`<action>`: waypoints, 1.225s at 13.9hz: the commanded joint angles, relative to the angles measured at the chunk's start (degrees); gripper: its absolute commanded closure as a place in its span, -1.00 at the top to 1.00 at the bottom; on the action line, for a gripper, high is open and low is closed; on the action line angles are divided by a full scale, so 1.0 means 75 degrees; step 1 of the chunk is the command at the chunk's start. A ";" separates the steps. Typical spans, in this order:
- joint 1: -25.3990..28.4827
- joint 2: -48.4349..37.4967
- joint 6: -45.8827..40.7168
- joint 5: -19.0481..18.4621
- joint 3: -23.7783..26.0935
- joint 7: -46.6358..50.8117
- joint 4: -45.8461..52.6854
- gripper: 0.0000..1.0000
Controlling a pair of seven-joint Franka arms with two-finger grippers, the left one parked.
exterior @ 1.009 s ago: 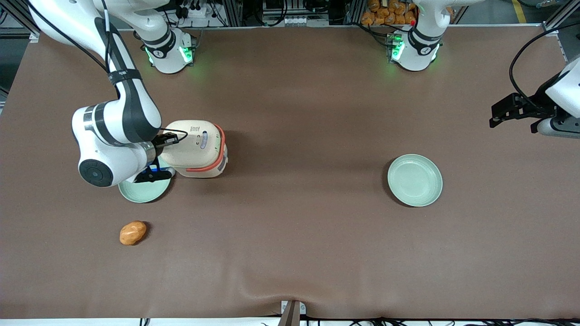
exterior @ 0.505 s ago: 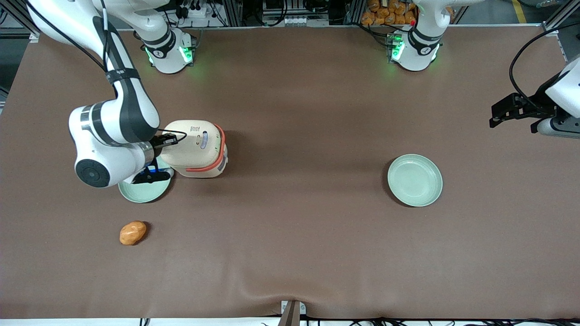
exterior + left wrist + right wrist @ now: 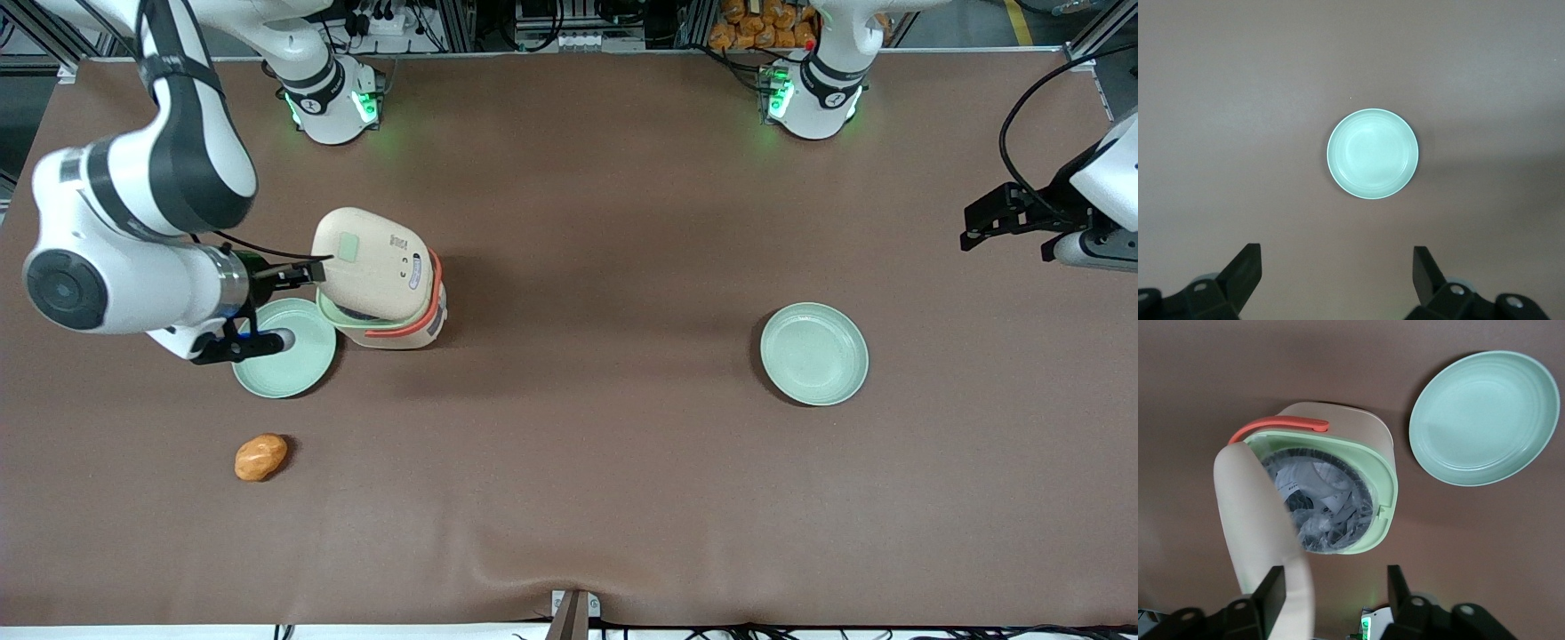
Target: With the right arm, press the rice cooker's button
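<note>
The cream rice cooker (image 3: 418, 324) stands with its lid (image 3: 373, 262) tilted open, and the pale green inner rim (image 3: 331, 313) shows under it. The button (image 3: 347, 246) is a pale green pad on the raised lid. My right arm (image 3: 133, 222) is raised toward the working arm's end of the table. Its gripper (image 3: 267, 307) hangs open just beside the cooker, touching nothing. In the right wrist view the gripper (image 3: 1335, 590) is open above the table, one finger (image 3: 1275, 593) close to the lid (image 3: 1261, 513). The cooker rim (image 3: 1386, 487) rings a dark pot holding crumpled plastic.
A green plate (image 3: 284, 360) (image 3: 1485, 417) lies against the cooker, partly under the gripper. An orange lump (image 3: 260, 457) sits nearer the front camera. A second green plate (image 3: 813, 354) (image 3: 1373, 154) lies toward the parked arm's end.
The cooker lid has sprung from closed to tilted open, so the button now shows. The right arm has drawn back from the cooker toward its own end of the table.
</note>
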 commanded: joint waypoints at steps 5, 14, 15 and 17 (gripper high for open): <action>-0.0259 -0.0935 -0.0226 -0.0598 0.0041 0.0010 0.0532 1.00; -0.0998 -0.1345 0.0126 -0.1702 -0.0053 0.0022 0.1249 1.00; -0.1022 -0.1392 0.0068 -0.1690 -0.0181 0.0010 0.1249 1.00; -0.1045 -0.1533 0.0021 -0.1562 -0.0485 -0.0014 0.1214 1.00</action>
